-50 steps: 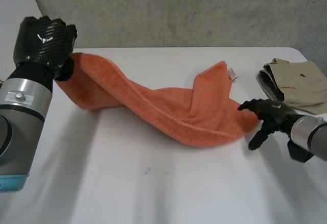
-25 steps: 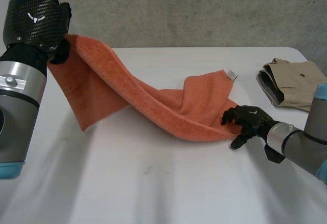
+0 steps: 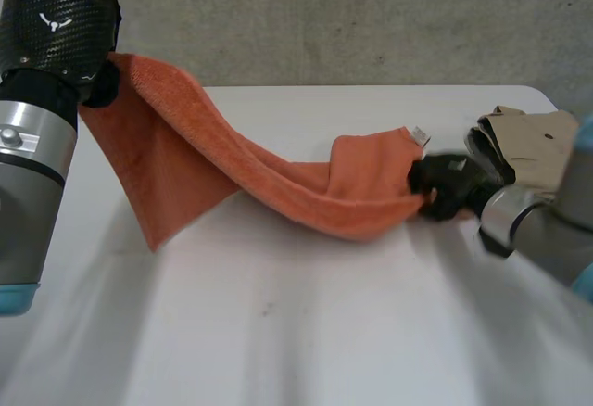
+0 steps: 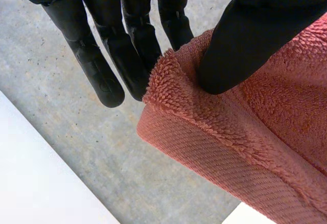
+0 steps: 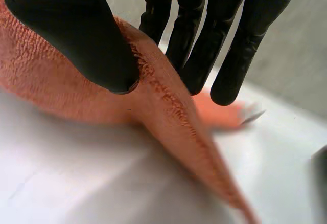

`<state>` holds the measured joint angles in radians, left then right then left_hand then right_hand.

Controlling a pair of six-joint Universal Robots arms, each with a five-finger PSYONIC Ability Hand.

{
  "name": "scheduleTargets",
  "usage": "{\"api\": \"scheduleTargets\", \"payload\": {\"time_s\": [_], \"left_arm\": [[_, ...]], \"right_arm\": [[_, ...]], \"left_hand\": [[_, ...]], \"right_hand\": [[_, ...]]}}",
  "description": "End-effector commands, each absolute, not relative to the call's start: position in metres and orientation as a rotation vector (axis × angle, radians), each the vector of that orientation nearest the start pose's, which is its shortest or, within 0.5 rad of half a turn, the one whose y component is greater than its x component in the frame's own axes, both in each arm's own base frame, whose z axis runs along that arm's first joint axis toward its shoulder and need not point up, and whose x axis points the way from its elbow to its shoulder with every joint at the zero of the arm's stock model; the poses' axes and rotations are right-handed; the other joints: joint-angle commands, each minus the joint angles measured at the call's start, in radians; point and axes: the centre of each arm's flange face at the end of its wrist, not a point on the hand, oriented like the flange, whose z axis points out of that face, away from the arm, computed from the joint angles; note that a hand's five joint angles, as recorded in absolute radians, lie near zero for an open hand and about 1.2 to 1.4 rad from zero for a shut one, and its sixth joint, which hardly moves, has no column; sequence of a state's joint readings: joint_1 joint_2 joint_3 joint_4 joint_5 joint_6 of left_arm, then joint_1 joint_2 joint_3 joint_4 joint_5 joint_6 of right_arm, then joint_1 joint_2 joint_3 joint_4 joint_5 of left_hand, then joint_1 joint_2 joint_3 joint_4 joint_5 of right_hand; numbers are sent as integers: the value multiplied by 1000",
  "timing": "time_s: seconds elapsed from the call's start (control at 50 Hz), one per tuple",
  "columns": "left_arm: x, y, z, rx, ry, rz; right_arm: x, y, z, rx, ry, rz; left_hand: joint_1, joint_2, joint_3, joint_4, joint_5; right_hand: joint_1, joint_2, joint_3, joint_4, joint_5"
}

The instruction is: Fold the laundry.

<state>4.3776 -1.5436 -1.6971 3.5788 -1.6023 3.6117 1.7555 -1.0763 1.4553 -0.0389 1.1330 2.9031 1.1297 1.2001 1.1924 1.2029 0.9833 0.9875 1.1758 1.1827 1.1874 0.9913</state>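
- Laundry is stretched between the two arms: an orange towel [image 3: 306, 193] is drawn as a twisted band across the white worktop [image 3: 306, 332].
- The left robot hand [image 3: 51, 31] is held high over the far left of the worktop and is closed on one end of the towel.
- In the left wrist view, the hemmed edge of the towel is pinched between the thumb [image 4: 255, 35] and the fingers [image 4: 127, 55].
- Below that hand a broad flap of the towel is hung down. Whether its lowest corner touches the worktop cannot be told.
- The right robot hand [image 3: 443, 188] is set low at the opposite end of the towel and is clamped on the cloth there.
- In the right wrist view, an edge of the towel is gripped between the thumb [image 5: 76, 35] on one face and straight fingers [image 5: 230, 45] on the other.
- The stretch of towel nearest the right robot hand is lifted off the worktop, and from there the band is raised towards the left robot hand.
- A small white label [image 3: 421, 134] is seen at a towel corner just beside the right robot hand.
- A folded beige garment [image 3: 537, 142] is laid at the far right of the worktop, just behind the right robot hand.
- A grey wall [image 3: 371, 17] is seen behind the worktop.
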Motion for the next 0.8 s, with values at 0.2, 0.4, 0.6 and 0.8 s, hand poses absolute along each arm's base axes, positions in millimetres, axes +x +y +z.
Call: {"api": "scheduleTargets", "payload": {"time_s": [0.2, 0.4, 0.6, 0.8], "left_arm": [[-205, -253, 306, 768, 1870, -2136], [-212, -259, 261, 1060, 1891, -1819], [-250, -322, 219, 1142, 1907, -1784], [-269, -402, 330, 599, 1283, -2307]], "right_arm": [[175, -265, 376, -1448, 2156, -2145], [218, -271, 317, -1649, 2252, -1772], [239, -334, 252, -1730, 2382, -1653], [274, -400, 359, -1329, 1747, -2779]], "left_hand": [[267, 196, 204, 193, 238], [267, 196, 204, 193, 238], [267, 196, 204, 193, 238], [267, 196, 204, 193, 238]], "right_hand": [[409, 220, 214, 209, 230], [409, 220, 214, 209, 230], [409, 220, 214, 209, 230], [409, 220, 214, 209, 230]]}}
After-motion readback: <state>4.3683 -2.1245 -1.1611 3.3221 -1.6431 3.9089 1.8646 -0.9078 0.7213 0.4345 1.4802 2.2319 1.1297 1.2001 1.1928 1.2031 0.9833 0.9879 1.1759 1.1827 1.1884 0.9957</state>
